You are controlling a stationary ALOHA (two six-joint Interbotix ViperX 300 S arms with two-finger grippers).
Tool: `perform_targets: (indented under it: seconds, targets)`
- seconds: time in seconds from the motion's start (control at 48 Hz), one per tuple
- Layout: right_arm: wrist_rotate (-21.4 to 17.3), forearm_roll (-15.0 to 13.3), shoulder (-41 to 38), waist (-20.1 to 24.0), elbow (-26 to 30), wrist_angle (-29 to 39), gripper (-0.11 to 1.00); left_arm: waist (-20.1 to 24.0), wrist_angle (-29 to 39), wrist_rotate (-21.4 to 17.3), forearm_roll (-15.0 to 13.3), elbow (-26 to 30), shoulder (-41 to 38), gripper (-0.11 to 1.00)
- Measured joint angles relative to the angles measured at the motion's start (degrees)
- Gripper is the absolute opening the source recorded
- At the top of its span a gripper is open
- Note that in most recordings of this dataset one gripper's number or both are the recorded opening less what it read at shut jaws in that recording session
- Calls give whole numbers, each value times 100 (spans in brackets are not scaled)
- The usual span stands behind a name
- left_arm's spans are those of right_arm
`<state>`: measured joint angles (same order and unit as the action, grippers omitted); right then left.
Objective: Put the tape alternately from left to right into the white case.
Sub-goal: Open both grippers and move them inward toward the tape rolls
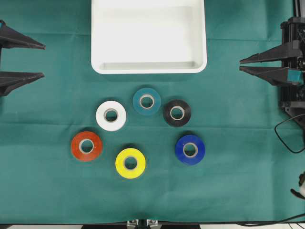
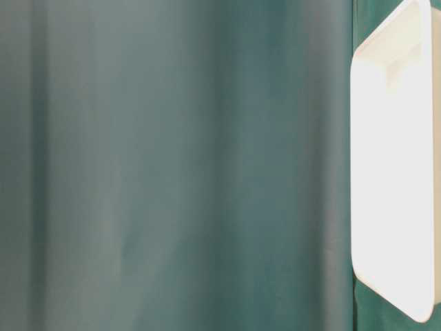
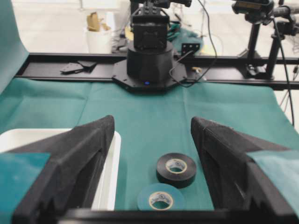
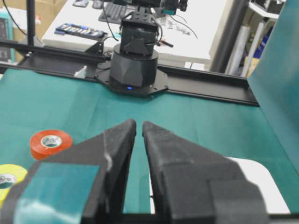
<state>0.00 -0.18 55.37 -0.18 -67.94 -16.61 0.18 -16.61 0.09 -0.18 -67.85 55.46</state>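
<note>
The bench (image 1: 47, 191) lay under a green cloth, and the white case (image 1: 148, 67) sat at its far middle edge, with nothing in it that I could see. In the table-level view the case showed only as a bright white shape at the right, behind a blurred stretch of green. All six rolls of tape rested flat on the cloth in front of the case, none touching another: the teal roll (image 1: 147, 100) nearest the case, the black roll (image 1: 177, 112) just to its right, the white roll (image 1: 111, 115) to its left, then the red roll (image 1: 86, 146) farther left, the blue roll (image 1: 190, 149) at the right and the yellow roll (image 1: 130, 163) nearest the front edge. My left fingers (image 1: 44, 60) hung at the left side, well away from the tape, parted with a clear gap and gripping nothing. My right fingers (image 1: 240, 65) hung at the right side, drawn nearly together with only a slit between the tips, also bare.
</note>
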Motion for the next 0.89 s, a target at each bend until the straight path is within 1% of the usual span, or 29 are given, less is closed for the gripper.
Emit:
perform_targets:
  seconds: [0.021, 0.042, 0.104, 0.166, 0.208, 0.271, 0.437, 0.562, 0.895]
  targets:
    - [0, 0, 0, 0, 0, 0, 24, 0, 0, 0, -9, 0, 0, 24]
    - [-26, -9, 0, -9, 0, 0, 22, 0, 0, -26, -35, 0, -9, 22]
    - [-70, 0, 0, -9, -9, 0, 9, -9, 26, 9, -88, 9, -53, 9]
    - [-62, 0, 0, -26, -18, 0, 1, -9, 35, 0, -105, 0, -79, 0]
    - [-79, 0, -18, -26, -26, -9, -2, -9, 44, 0, -105, 0, -97, -5]
    - [-79, 0, -35, -35, -26, 0, -2, -9, 53, -9, -114, 0, -105, -9]
    - [-88, 0, -88, -35, -44, 0, -2, -79, 53, 0, -105, 9, -105, -10]
    - [-185, 0, -97, -35, -44, 26, -2, -123, 53, -9, -114, 0, -105, -10]
    - [-290, -9, -229, -35, -44, 422, -2, -255, 70, -53, -114, 9, -202, -10]
